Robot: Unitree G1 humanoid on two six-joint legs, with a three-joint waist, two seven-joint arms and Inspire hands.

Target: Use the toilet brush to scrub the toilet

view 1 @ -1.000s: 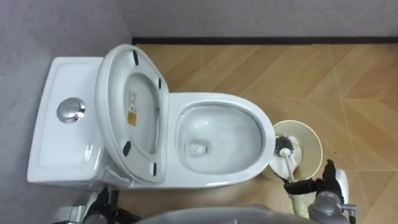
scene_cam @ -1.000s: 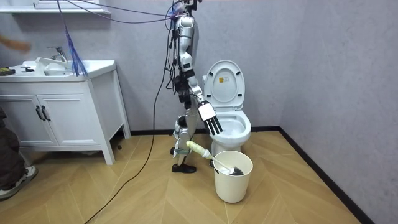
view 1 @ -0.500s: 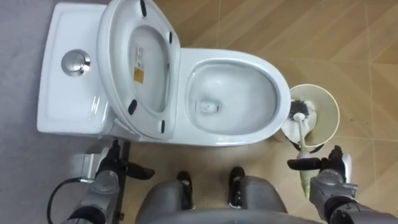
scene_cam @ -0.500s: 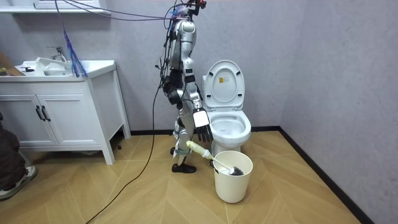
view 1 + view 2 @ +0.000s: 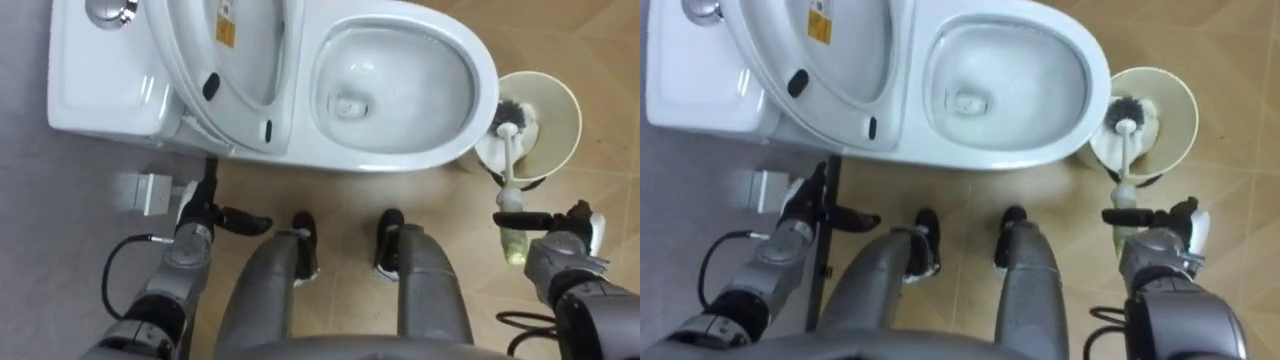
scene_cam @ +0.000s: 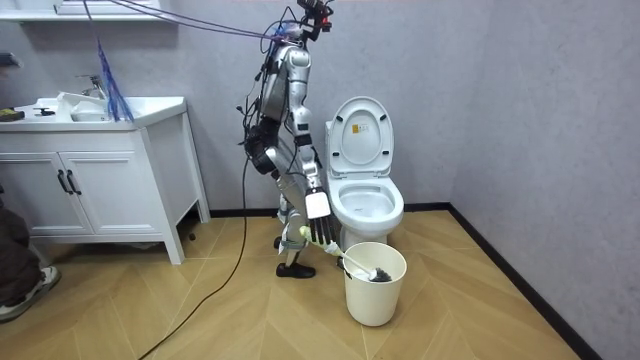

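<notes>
The brush (image 5: 510, 160) stands head-down in the bucket (image 5: 562, 110) just beside the toilet (image 5: 485, 80), its handle leaning out toward the right hand (image 5: 562, 240). That hand's fingers lie straight across the handle, not curled round it. The left hand (image 5: 198, 218) hangs spread and idle. This looks like the reach for the brush; next the fingers should close on the handle and lift.

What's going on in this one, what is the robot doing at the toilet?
The robot stands bent beside the white ceramic toilet, lid up. Its right robot hand, open with fingers straight, is at the handle of the white toilet brush, which stands head-down in the cream round bucket by the bowl; no grasp yet. The left robot hand hangs open at its side.
</notes>
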